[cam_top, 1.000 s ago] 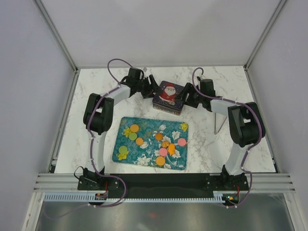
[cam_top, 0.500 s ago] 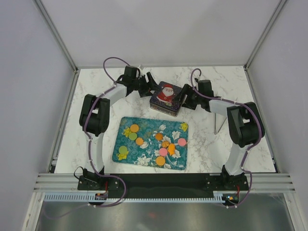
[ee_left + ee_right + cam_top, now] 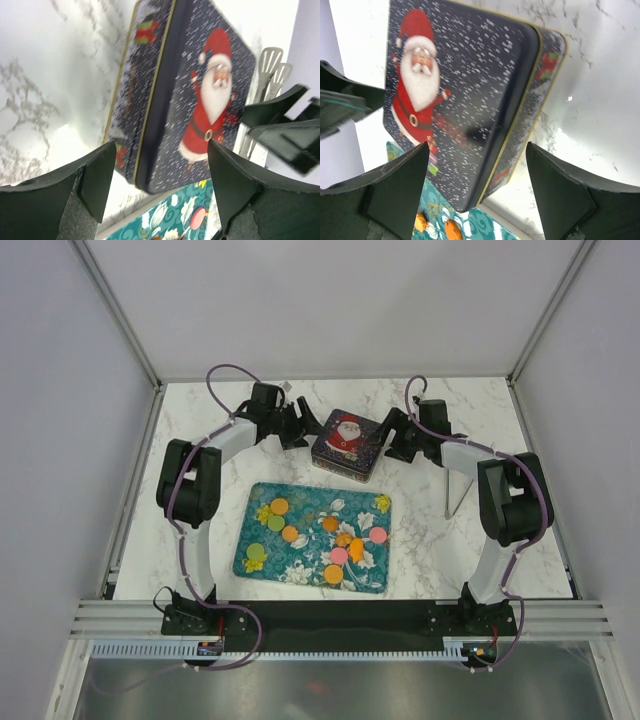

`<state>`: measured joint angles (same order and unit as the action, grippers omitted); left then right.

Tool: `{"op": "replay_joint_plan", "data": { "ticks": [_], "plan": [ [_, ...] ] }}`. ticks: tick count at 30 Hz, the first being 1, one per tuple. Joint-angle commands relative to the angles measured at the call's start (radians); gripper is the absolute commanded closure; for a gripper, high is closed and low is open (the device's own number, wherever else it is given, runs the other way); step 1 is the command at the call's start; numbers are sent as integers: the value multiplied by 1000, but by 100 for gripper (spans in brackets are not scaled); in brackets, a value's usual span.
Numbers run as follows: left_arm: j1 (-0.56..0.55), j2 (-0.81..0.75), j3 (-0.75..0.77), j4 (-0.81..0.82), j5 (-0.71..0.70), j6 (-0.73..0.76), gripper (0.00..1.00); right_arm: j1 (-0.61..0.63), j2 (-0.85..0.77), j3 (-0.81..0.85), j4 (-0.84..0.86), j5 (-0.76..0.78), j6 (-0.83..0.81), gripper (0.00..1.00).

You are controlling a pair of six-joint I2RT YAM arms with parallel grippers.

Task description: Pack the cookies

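Observation:
The cookies (image 3: 291, 534), small orange, green and pink discs with a few yellow flower shapes, lie spread over a teal flowered tray (image 3: 300, 495). Behind the tray stands a dark Santa tin (image 3: 347, 443) with its lid on. My left gripper (image 3: 299, 427) hangs open just left of the tin, apart from it. My right gripper (image 3: 391, 438) is open at the tin's right side. The left wrist view shows the tin (image 3: 200, 100) beyond the open left gripper (image 3: 161, 150) and a pink cookie (image 3: 196, 217) below. The right wrist view shows the tin (image 3: 465, 90) ahead of the open right gripper (image 3: 477, 147) and an orange cookie (image 3: 451, 230).
Metal tongs (image 3: 455, 492) stand on the marble table to the right of the tray, near my right arm's elbow. White walls and frame posts close the table at the back and both sides. The tray's near edge lies close to the arm bases.
My left gripper opened wider and drew back to the left, off the tin. The right gripper stayed nearly in place. The tin barely moved.

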<state>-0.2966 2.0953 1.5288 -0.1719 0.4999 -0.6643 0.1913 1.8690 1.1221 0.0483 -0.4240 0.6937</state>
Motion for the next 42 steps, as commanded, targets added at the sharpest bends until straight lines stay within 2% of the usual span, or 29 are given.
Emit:
{"op": "replay_joint_plan", "data": {
  "ticks": [1, 10, 23, 33, 42],
  "plan": [
    [13, -78, -42, -18, -24, 52, 19, -3, -5, 76, -5, 11, -16, 13],
    [11, -123, -163, 28, 26, 43, 19, -4, 71, 166, -34, 39, -26, 14],
    [8, -98, -173, 28, 26, 43, 19, -4, 117, 208, -39, 50, -26, 15],
    [10, -86, -177, 28, 26, 43, 19, -3, 102, 189, 21, 22, 6, 21],
    [10, -77, -176, 28, 26, 43, 19, -4, 48, 159, 61, 13, 16, 22]
  ]
}}
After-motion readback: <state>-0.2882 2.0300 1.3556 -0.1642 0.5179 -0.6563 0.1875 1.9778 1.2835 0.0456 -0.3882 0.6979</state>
